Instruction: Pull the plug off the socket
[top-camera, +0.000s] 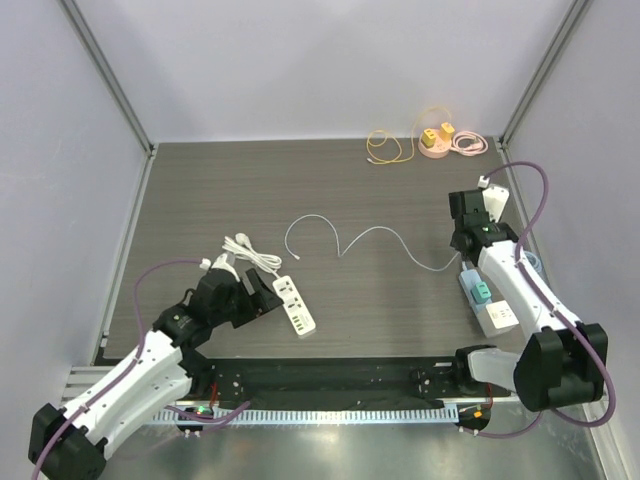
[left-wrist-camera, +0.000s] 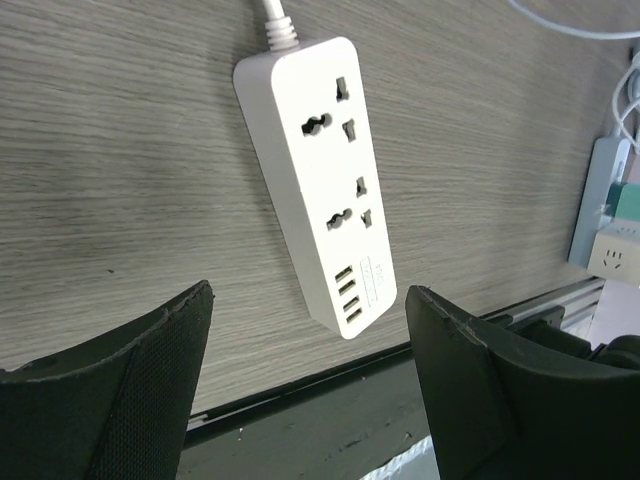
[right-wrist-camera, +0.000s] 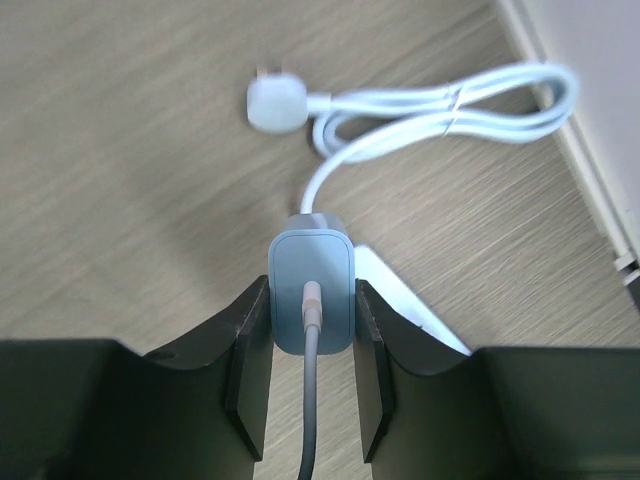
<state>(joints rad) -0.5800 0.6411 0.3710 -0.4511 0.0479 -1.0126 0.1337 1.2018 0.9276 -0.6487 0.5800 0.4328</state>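
My right gripper (right-wrist-camera: 311, 305) is shut on a blue-grey plug (right-wrist-camera: 311, 285), one finger pad (right-wrist-camera: 248, 365) on each flat side. A grey cable runs out of the plug's back toward the camera. The plug stands at the end of a light blue-grey socket strip (right-wrist-camera: 405, 300); whether it is still seated I cannot tell. From above, the right gripper (top-camera: 466, 258) is at the far end of that strip (top-camera: 497, 318) on the right side of the table. My left gripper (left-wrist-camera: 310, 290) hangs open over a second, white power strip (left-wrist-camera: 320, 170), holding nothing.
A teal adaptor (top-camera: 481, 291) sits on the right strip. A bundled white cord with its plug (right-wrist-camera: 275, 103) lies just beyond. The thin white cable (top-camera: 340, 240) snakes across the table's middle. A pink round socket (top-camera: 437, 143) and a yellow cable (top-camera: 385, 148) lie at the back.
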